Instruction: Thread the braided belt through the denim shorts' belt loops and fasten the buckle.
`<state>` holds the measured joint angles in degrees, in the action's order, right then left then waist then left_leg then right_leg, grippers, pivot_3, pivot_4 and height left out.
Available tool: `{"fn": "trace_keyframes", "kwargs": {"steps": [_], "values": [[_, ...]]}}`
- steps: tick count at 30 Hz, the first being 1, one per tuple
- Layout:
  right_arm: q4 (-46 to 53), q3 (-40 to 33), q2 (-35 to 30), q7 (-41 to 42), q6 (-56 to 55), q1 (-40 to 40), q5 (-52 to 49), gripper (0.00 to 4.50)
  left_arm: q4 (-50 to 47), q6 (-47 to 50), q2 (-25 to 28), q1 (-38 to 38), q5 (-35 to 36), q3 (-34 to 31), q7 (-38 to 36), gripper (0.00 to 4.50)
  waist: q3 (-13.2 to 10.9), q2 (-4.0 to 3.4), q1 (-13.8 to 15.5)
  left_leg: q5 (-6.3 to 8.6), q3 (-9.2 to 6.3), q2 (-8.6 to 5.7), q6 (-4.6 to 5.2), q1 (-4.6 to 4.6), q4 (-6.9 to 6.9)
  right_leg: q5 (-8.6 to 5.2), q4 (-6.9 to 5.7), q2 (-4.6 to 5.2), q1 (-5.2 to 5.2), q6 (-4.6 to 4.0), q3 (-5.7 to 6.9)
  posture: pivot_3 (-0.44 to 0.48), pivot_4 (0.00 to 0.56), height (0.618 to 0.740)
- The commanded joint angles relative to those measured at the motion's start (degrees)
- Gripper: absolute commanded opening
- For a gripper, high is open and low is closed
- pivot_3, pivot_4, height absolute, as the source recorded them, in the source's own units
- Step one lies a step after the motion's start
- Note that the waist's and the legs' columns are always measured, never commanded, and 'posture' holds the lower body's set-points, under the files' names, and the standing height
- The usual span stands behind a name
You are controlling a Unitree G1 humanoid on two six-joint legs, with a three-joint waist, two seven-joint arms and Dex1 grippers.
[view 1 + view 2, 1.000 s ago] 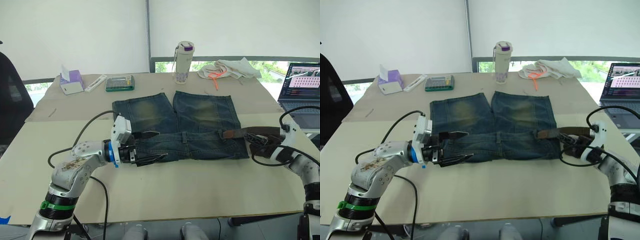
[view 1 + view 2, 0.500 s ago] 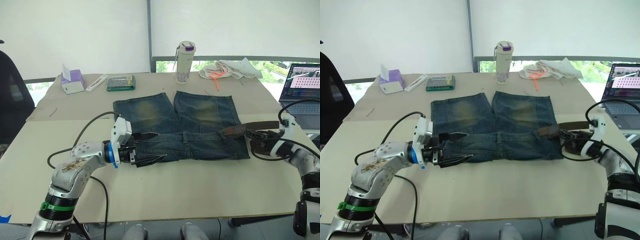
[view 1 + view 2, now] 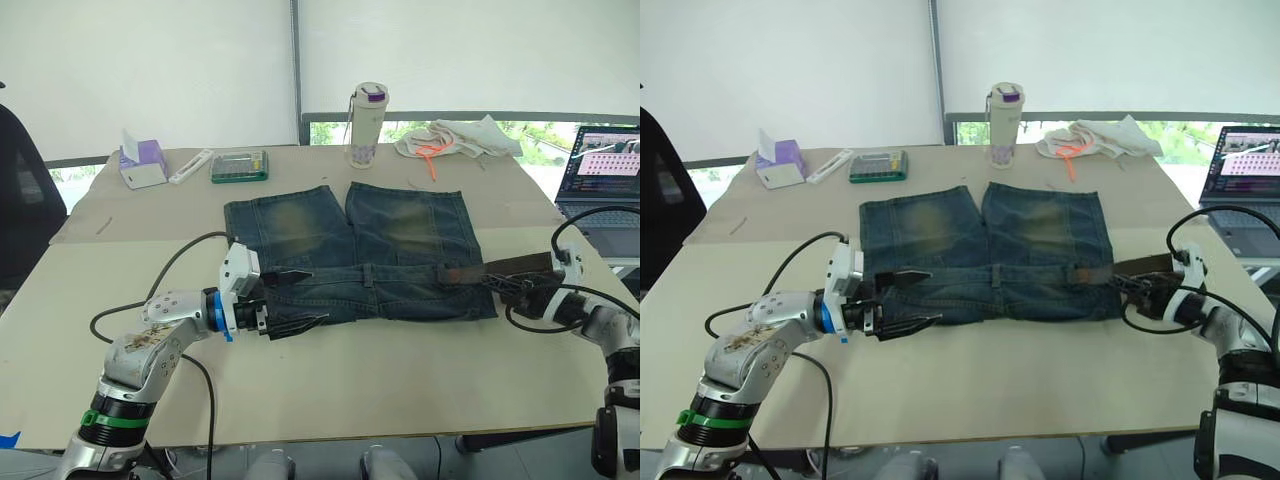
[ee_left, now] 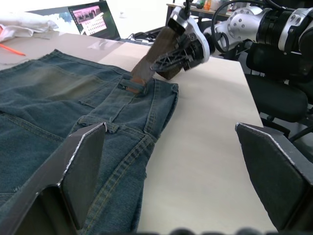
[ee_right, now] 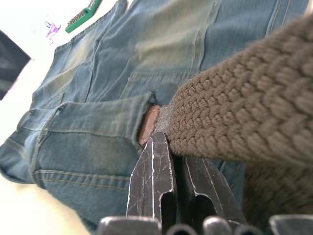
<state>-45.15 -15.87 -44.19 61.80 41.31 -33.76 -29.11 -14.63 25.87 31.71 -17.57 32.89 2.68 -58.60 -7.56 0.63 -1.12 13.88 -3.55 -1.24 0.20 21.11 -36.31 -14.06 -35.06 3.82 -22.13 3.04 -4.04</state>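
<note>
From the head views we judge the threading barely begun: the braided belt (image 3: 505,268) reaches from the right pincer (image 3: 510,284) to the near corner of the denim shorts (image 3: 350,255), its tip just at the first of the belt loops (image 3: 452,272), and the rest of the waistband ahead of that pincer shows no belt. The left pincer (image 3: 300,300) sits at the opposite end of the waistband, fingers spread, one above the denim edge and one beside it. Beyond both pincers on the tabletop (image 3: 330,380) stand a bottle (image 3: 366,124), a white cloth (image 3: 455,137), a green case (image 3: 239,166) and a tissue box (image 3: 143,163), all well clear; a laptop (image 3: 598,170) lies past the right arm

In the left wrist view the wide-spread fingers frame the waistband, with the belt tip entering the far loop

In the right wrist view the pincer is pressed together on the braided strap (buckle unseen), so fastening is still to do, we reckon
</note>
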Motion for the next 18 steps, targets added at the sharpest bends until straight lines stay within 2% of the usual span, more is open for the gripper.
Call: {"fn": "trace_keyframes", "kwargs": {"steps": [1, 6, 11, 15, 18], "values": [[-1.1, -1.2, 2.2, -0.6, 3.8, -2.9, -1.6, 0.0, 0.6, -2.0, -1.3, -1.0, -0.8, 0.7, 0.0, 4.49, 0.0, 0.0, -0.2, 0.0, 0.0, 0.02, 0.0, 0.0, 0.0, 0.01, 0.0, -0.02, 0.0, -0.02, 0.0, 0.0, 0.15, 0.74], [-1.8, -2.1, 4.9, -0.3, 6.2, -4.7, -2.5, 0.0, 3.9, -2.2, -4.6, -3.2, -3.0, 2.1, 2.6, 4.49, 0.0, -0.01, -0.1, 0.0, -0.02, 0.07, 0.0, 0.01, -0.01, 0.03, -0.02, -0.09, -0.01, -0.04, 0.0, 0.0, 0.15, 0.74], [-1.6, -5.1, 5.6, 1.2, 9.8, -5.4, -5.7, 0.0, 9.3, -0.8, -10.0, -6.8, -6.5, 3.2, 9.5, 4.49, 0.0, 0.0, 0.3, 0.0, -0.02, 0.04, 0.0, 0.03, -0.06, 0.05, -0.02, -0.06, 0.0, -0.01, 0.0, 0.0, 0.15, 0.74], [0.8, -7.7, 5.8, 3.3, 14.2, -4.2, -9.6, 0.0, 15.0, 1.9, -17.2, -11.1, -4.9, 2.0, 14.6, 4.49, 0.0, 0.0, 0.3, 0.0, -0.04, 0.03, 0.0, 0.05, -0.1, 0.07, -0.04, -0.07, 0.0, 0.0, 0.0, 0.0, 0.15, 0.74], [3.1, -9.8, 6.2, 4.2, 17.6, -2.9, -12.9, 0.0, 18.2, 6.8, -22.9, -14.6, 1.1, -0.2, 14.7, 4.49, 0.0, 0.0, 0.3, 0.01, -0.05, 0.03, 0.01, 0.08, -0.11, 0.07, -0.05, -0.07, -0.01, 0.01, 0.01, 0.0, 0.15, 0.74]]}}
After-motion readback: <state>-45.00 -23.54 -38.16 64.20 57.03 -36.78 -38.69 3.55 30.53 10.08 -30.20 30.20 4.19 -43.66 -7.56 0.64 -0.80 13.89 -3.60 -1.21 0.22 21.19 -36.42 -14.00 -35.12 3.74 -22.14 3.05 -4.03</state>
